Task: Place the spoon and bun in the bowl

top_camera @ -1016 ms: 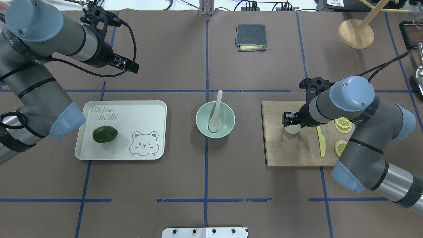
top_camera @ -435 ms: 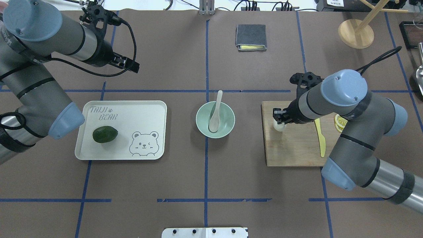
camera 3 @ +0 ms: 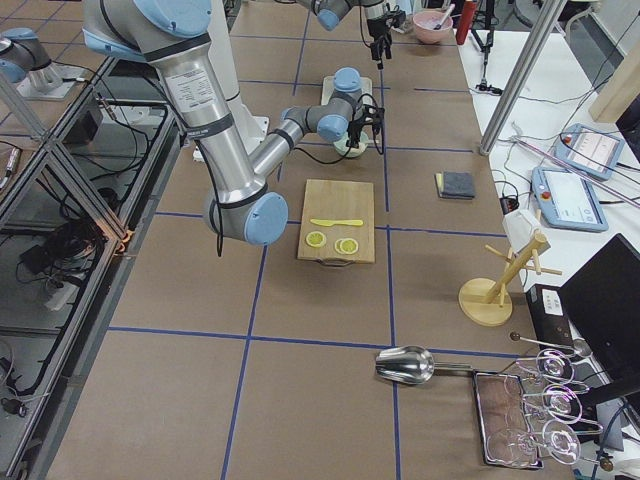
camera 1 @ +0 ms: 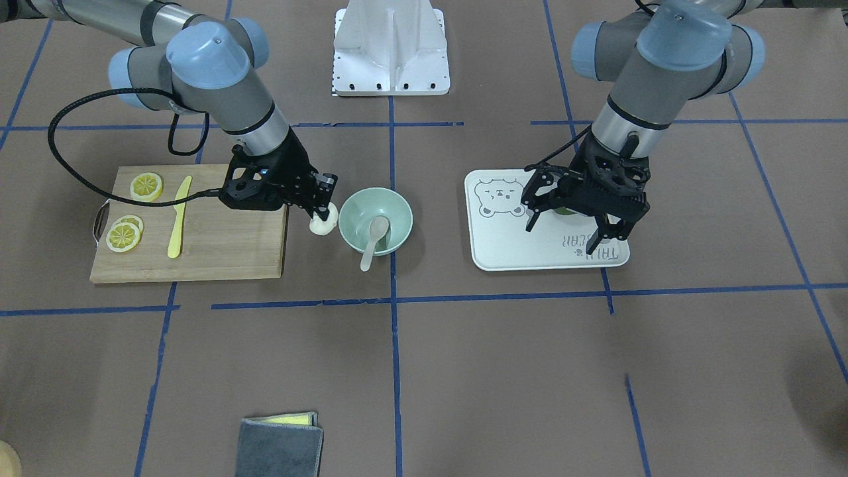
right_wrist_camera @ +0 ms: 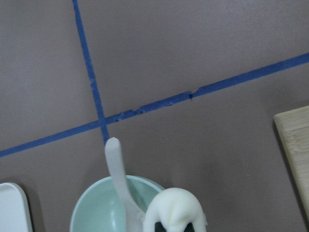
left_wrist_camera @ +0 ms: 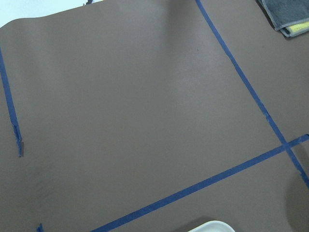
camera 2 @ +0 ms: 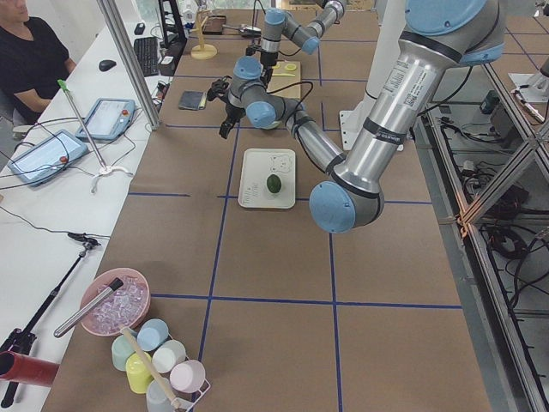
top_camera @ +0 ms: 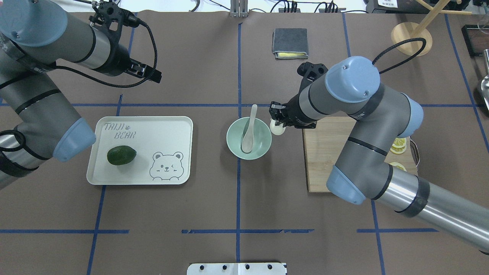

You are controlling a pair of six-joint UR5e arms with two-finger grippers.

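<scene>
Nearest the robot, well on the near side of the bowl (top_camera: 263, 145), lay the white base plate (top_camera: 237, 268). Level with the bowl, on its left, sat the white bear-print tray (top_camera: 172, 126) with a dark green avocado (top_camera: 121, 155) on it. On the bowl's right lay the wooden cutting board (top_camera: 324, 160), carrying 3 lemon slices (camera 1: 124, 237) and a yellow plastic knife (camera 1: 177, 215) at the end away from the bowl.

The pale spoon (top_camera: 249, 131) rested with its scoop inside the bowl and its handle leaning out over the far rim. The white bun (top_camera: 277, 128) was pinched in the right gripper (top_camera: 277, 123), whose 2 fingers were clamped on it from above. It hung just outside the bowl's right rim, between bowl and board, not yet inside.

Farther off, left of the bowl, the left gripper (camera 1: 560, 238) was raised off the table, its fingers spread and grasping nothing. Beyond the bowl, slightly right, lay a folded grey cloth (top_camera: 290, 43) with a yellow layer showing at its edge. Farthest to the bowl's right stood a wooden stand (top_camera: 411, 38) on a round base.
</scene>
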